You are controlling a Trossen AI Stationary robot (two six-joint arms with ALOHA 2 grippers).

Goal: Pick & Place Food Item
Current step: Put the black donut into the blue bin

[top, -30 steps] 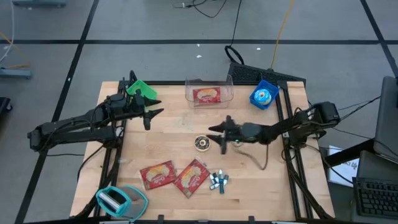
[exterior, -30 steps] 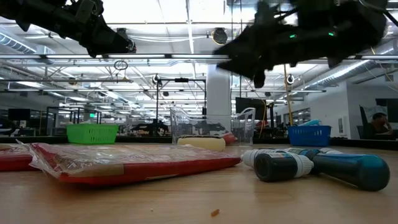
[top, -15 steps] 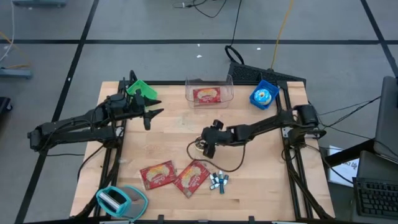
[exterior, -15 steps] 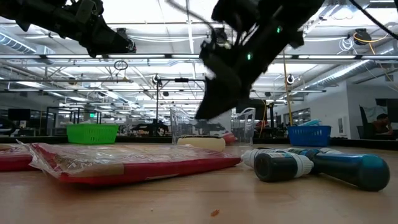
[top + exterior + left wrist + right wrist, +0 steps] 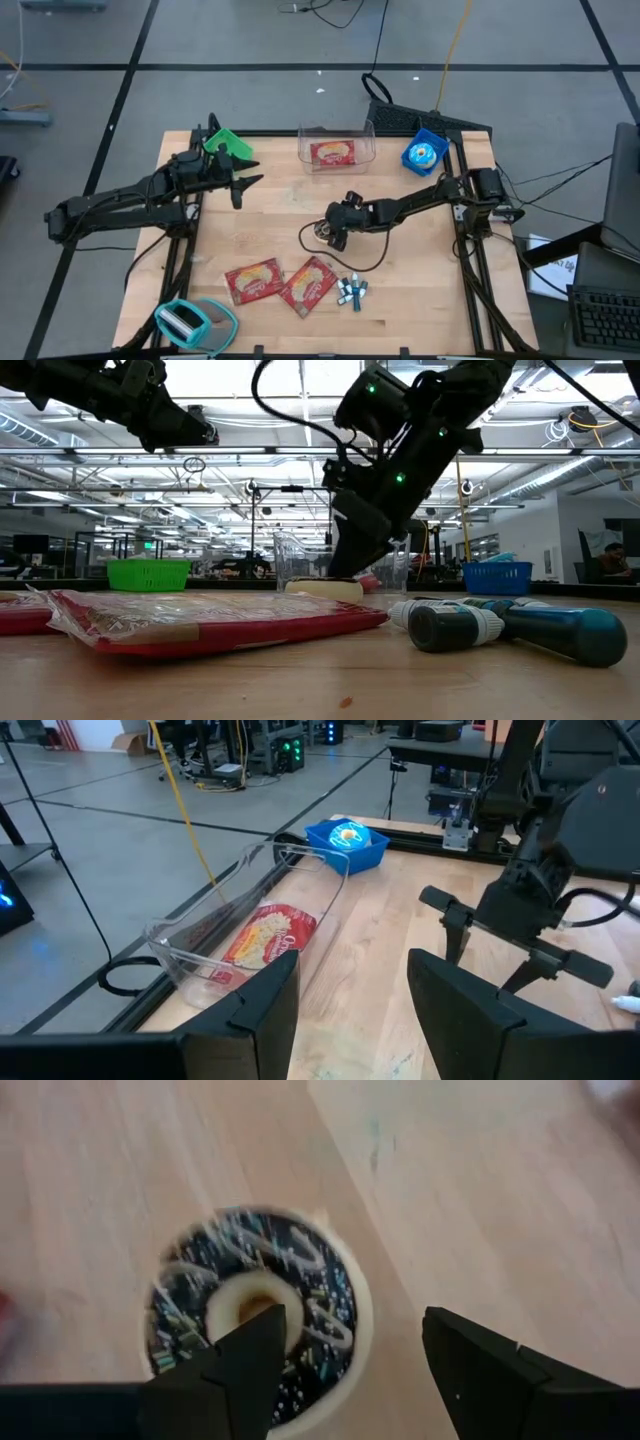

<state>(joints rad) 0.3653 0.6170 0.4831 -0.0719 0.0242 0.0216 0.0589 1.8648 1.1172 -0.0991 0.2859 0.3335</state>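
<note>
On wooden table [image 5: 270,215], right gripper [image 5: 332,234] fingers apart over donut [image 5: 255,1325], warehouse behind.

Grey floor [image 5: 250,40] crossed by dark lines and loose cables [image 5: 452,40] — ceiling beams and strip lights [image 5: 255,380] overhead, low view.

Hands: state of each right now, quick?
Left hand: open, empty, parked near the green basket.
Right hand: open, low over the donut, not gripping it yet.
</note>
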